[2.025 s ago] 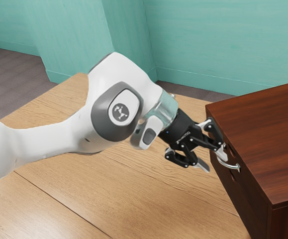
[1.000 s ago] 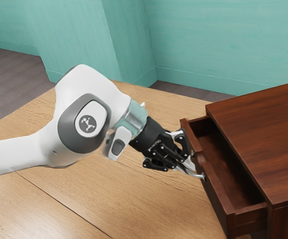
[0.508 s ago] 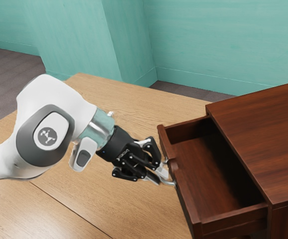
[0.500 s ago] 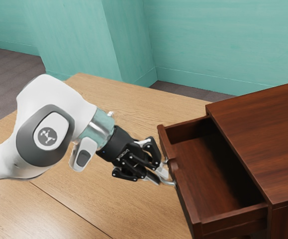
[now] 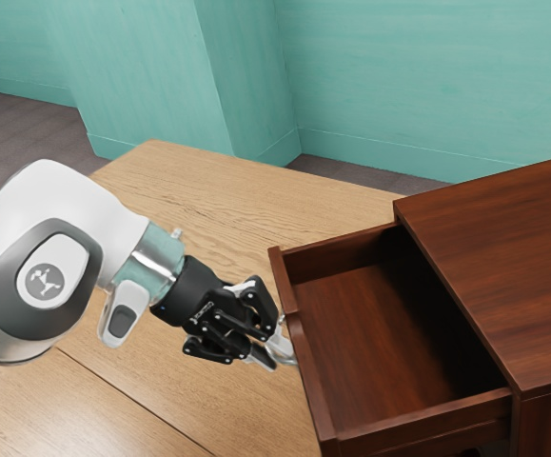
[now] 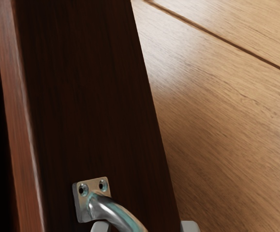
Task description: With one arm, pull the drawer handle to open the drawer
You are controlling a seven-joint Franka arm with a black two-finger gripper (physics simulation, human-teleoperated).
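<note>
The gripper is clenched on the drawer handle at the front of the drawer. The drawer stands pulled far out of the dark wooden cabinet on the exterior view's right, its inside bare, over the wooden table.

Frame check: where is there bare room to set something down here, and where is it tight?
Free: the drawer floor, inside its walls; the cabinet top; the table from the arm to its far edge. Crowded: just before the drawer front, where the gripper grips the handle.
</note>
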